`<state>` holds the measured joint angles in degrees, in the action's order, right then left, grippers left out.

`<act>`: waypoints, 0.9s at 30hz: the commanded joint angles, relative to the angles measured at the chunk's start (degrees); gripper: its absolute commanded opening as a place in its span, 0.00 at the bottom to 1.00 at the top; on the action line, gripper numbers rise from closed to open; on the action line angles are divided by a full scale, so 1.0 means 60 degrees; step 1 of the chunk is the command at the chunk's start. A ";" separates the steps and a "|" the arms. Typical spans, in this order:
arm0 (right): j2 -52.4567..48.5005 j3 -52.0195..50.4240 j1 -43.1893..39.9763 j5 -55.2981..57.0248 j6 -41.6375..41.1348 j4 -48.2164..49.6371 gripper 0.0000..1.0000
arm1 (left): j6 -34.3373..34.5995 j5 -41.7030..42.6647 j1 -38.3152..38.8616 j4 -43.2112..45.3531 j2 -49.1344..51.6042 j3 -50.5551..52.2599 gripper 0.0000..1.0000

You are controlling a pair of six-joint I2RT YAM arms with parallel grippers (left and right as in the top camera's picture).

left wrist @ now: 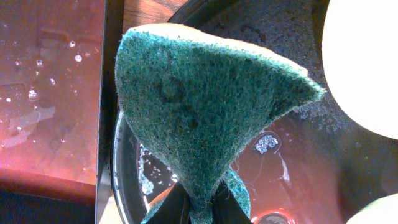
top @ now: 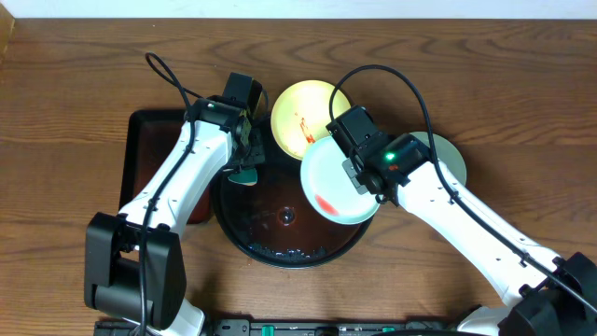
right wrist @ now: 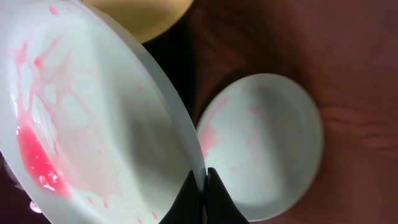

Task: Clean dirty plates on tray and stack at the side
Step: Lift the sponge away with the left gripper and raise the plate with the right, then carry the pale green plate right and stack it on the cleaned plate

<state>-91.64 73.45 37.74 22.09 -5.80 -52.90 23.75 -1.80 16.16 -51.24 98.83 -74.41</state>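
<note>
Landmark: round black tray (top: 280, 224), mid-bench (top: 75, 75), floor wet with droplets and a dark film.

Left hand (top: 245, 159): pinched tight on a green scouring sponge (left wrist: 205, 106), folded up into a fan. Poised over the tray's left rim. Sponge touching the wet floor or not: cannot tell.

Right hand (right wrist: 202, 190): closed narrow on the rim of a pale blue-green plate (top: 336, 182), held tilted over the tray's right half. Red sauce pooled near one edge, pink smears across the face.

Second blue-green plate (right wrist: 267, 143): flat on the bench just right of the tray, partly hidden under the right arm, faint pink smears.

Yellow plate (top: 303, 112): at the tray's far rim, red streaks near its middle. Resting on the rim or clear of it: cannot tell.

Rectangular black tray (top: 149, 140): just beside the round tray's left side, wet too.
</note>
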 commanded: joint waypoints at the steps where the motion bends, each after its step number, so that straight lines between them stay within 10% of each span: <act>1: 0.0237 0.0171 0.0135 0.1016 0.0743 -0.0007 0.01 | -0.0120 -0.0018 -0.0022 -0.0058 -0.0004 -0.0200 0.07; 27: 0.0237 0.0186 0.3016 0.8225 0.0608 0.1115 0.01 | -0.0120 -0.0018 -0.0022 -0.0022 -0.0004 -0.0200 0.07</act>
<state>-91.61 73.47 54.46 62.57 -1.85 -46.46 23.73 -1.65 16.16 -51.20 98.83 -74.41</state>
